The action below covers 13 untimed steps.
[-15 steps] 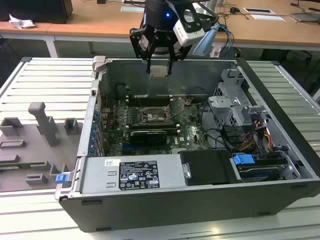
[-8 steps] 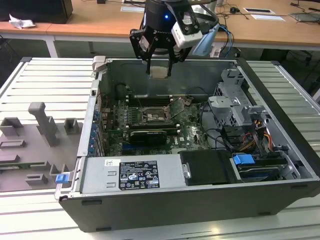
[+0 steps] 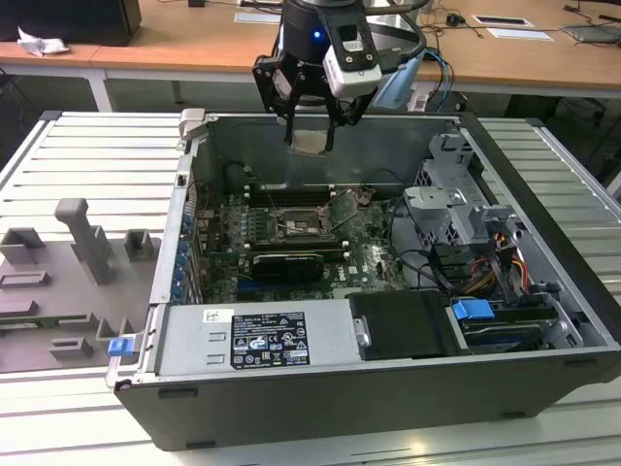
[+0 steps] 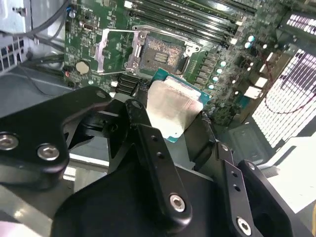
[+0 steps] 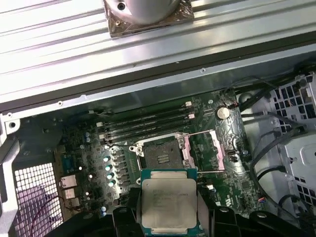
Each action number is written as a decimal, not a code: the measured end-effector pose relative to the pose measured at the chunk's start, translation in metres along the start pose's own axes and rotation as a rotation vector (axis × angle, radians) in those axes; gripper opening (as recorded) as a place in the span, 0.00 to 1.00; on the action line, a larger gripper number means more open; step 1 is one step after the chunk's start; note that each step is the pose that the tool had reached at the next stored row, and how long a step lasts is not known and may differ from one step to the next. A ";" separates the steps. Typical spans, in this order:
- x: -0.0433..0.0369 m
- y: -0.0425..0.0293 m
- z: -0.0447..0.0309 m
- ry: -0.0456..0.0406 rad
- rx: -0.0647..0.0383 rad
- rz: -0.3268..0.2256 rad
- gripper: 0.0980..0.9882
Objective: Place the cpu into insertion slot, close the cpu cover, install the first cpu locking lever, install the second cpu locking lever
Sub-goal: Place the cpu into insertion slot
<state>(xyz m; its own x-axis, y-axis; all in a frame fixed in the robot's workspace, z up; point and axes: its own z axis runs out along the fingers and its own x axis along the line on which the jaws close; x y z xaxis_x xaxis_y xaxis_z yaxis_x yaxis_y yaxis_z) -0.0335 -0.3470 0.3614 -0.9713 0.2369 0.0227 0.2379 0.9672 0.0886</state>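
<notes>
My gripper (image 3: 310, 138) hangs high over the open computer case, shut on the cpu (image 3: 310, 143), a small square chip with a pale silver top. In both wrist views the cpu (image 4: 173, 106) (image 5: 168, 200) sits between the black fingers (image 4: 143, 128), held by two opposite edges. The insertion slot (image 3: 296, 228) (image 4: 158, 54) (image 5: 160, 153) lies bare on the green board well below the chip. The cpu cover (image 4: 116, 49) (image 5: 207, 150) is swung open and stands tilted beside the slot.
Long memory slots (image 5: 148, 126) run beside the socket. A black graphics card (image 3: 286, 262) and a labelled power supply (image 3: 257, 340) lie toward the case front. Drive cage and cables (image 3: 456, 209) fill the exterior view's right. Grey fixture blocks (image 3: 82, 243) stand outside, to the left.
</notes>
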 end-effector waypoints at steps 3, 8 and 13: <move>0.0000 -0.0001 0.0011 -0.0046 -0.001 0.050 0.50; -0.0001 -0.0002 0.0027 -0.0091 -0.001 0.097 0.50; -0.0001 -0.0003 0.0036 -0.0111 -0.001 0.119 0.50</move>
<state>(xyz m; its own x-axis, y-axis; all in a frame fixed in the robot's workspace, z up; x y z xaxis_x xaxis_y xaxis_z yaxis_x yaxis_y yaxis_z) -0.0335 -0.3470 0.3578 -0.9363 0.3506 0.0220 0.3512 0.9323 0.0866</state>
